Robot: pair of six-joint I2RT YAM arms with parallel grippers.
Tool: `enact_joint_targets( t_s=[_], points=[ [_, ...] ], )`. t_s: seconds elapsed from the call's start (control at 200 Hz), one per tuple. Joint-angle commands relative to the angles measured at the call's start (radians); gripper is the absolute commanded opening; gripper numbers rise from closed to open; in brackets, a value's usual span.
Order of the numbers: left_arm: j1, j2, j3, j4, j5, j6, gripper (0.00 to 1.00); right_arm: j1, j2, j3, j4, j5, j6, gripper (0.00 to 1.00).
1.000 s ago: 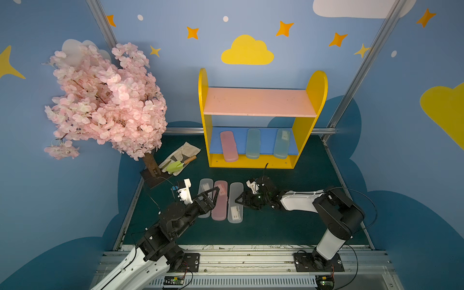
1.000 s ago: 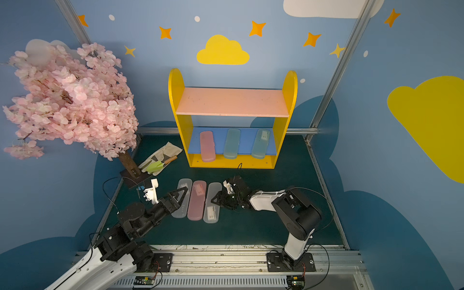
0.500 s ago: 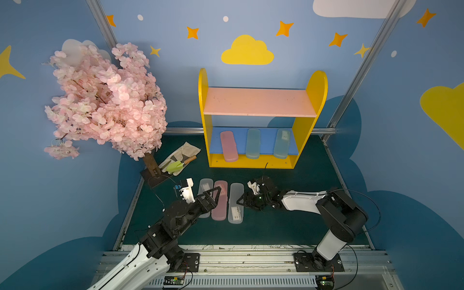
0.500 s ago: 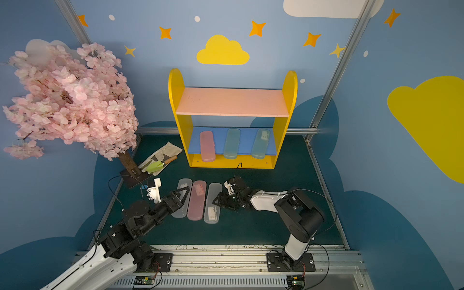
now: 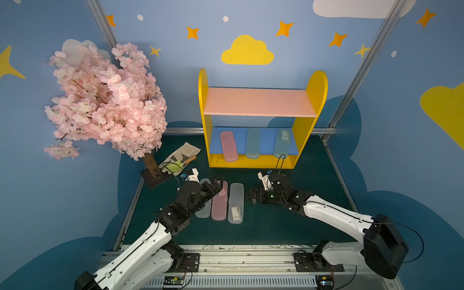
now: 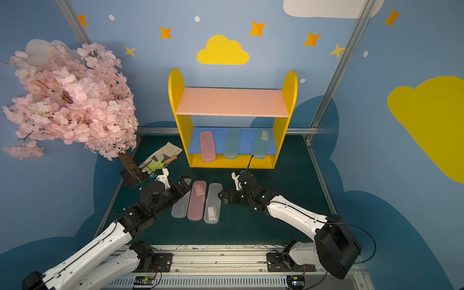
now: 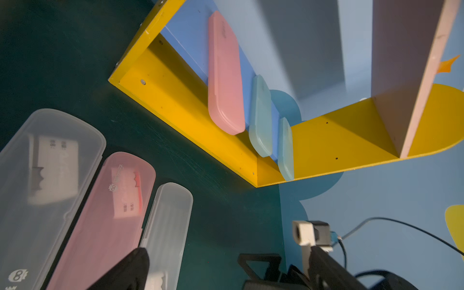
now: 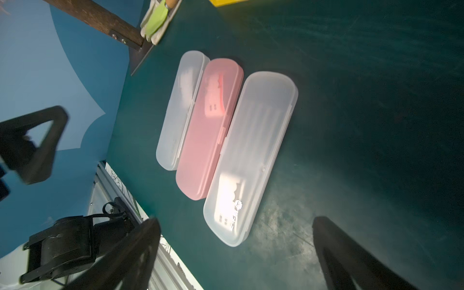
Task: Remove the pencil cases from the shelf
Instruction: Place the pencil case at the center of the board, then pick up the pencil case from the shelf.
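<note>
Blue cloud-painted walls (image 5: 175, 75) surround a dark green mat (image 5: 266, 231) holding three frosted plastic pencil cases (image 5: 219, 208) side by side — three more cases (image 5: 252, 143) lie on the blue lower board (image 5: 240, 140) of the yellow wooden shelf (image 5: 315, 90) — left gripper (image 5: 217, 184) and right gripper (image 5: 252, 197) open, empty.

Pink blossom tree (image 5: 105, 100) on dark base plate (image 5: 153, 178), beige cloth (image 5: 187, 150) just beside it carrying a green piece (image 5: 175, 165) and wooden handle (image 5: 190, 158), dark green surface (image 5: 313, 160), blue wall (image 5: 175, 75) with yellow cloud (image 5: 247, 51), orange stars (image 5: 284, 28), aluminium front rail (image 5: 238, 261)

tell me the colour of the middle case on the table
The middle case is frosted pink, clearest in the right wrist view.
</note>
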Motion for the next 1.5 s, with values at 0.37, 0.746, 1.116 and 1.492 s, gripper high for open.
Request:
enact_joint_targets(
  t_s=[0.37, 0.746, 1.116, 1.492],
  points=[
    [0.235, 0.439, 0.152, 0.344, 0.372, -0.063, 1.00, -0.006, -0.437, -0.250, 0.018, 0.268, -0.037, 0.99],
    [0.271, 0.703, 0.297, 0.406, 0.444, -0.037, 0.97, -0.014, -0.620, -0.330, 0.033, 0.325, -0.097, 0.99],
    [0.272, 0.838, 0.372, 0.467, 0.434, -0.021, 0.82, -0.019, -0.666, -0.339, 0.005, 0.330, -0.089, 0.99],
    [0.272, 0.911, 0.424, 0.512, 0.448, -0.027, 0.58, -0.021, -0.653, -0.339, 0.014, 0.323, -0.085, 0.99]
  ],
)
